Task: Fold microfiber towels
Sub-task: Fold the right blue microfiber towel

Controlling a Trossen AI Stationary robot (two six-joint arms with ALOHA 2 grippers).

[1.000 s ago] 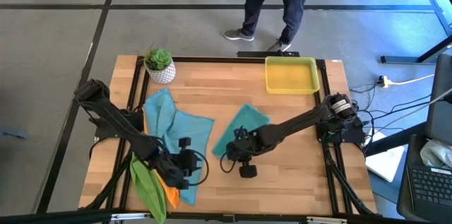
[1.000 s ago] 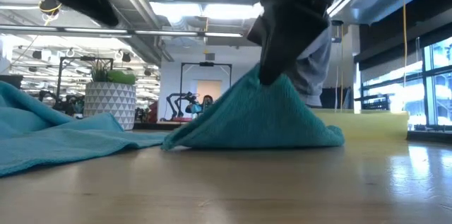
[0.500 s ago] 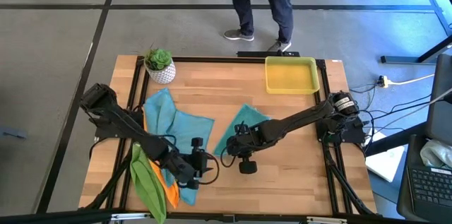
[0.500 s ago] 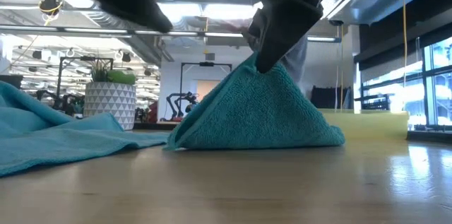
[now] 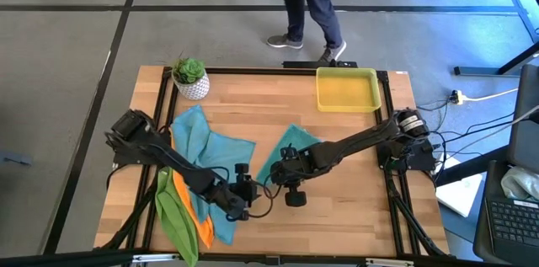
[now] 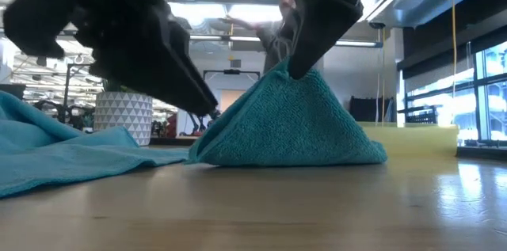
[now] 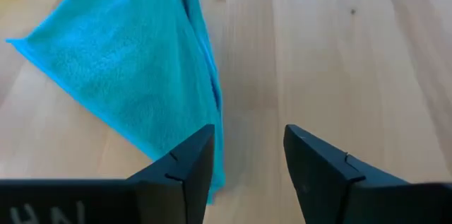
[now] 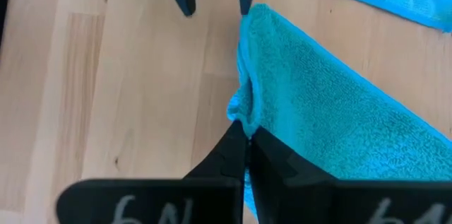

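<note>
At mid-surface, a teal towel (image 5: 286, 156) is pinched up by the right end effector (image 5: 281, 168).
Its free corner should be squarely straddled by the open left end effector (image 5: 253, 191) before closing.

Grey tiled floor (image 5: 67, 40), bright ceiling lights (image 6: 238, 13), tall windows (image 6: 487, 93) beyond the table.

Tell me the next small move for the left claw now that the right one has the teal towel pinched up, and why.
Probably ease the left claw forward onto the near corner of the teal towel and close. It is open, with that corner just off one finger and nothing between them yet. The right claw is shut on the edge, tenting the cloth off the table; a second grip lets the fold start.
</note>
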